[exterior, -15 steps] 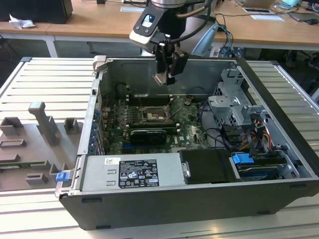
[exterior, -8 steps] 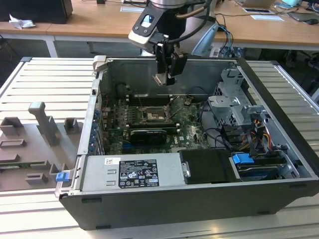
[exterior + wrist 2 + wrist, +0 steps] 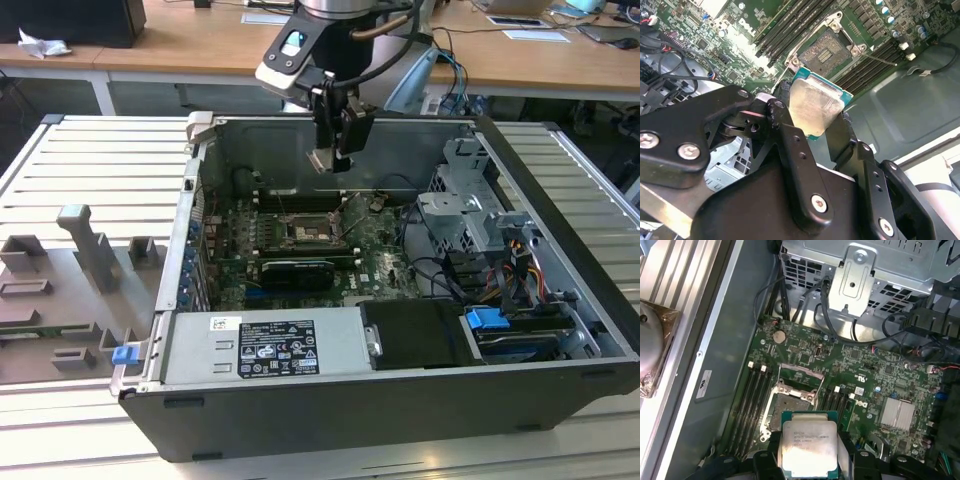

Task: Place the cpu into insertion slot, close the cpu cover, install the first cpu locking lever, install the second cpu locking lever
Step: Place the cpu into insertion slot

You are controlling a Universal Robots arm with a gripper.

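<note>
The gripper (image 3: pixel 331 158) clenches the cpu (image 3: pixel 809 447) by its edges, above the insertion slot (image 3: pixel 790 407); its lid bears small print.

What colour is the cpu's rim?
Teal-green on the cpu, around its silver top; best in the second wrist view.

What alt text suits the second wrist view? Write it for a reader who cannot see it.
The black claw grips the cpu by two opposite edges, above the green motherboard. Beyond it lies the empty insertion slot, flanked by long memory slots.
</note>
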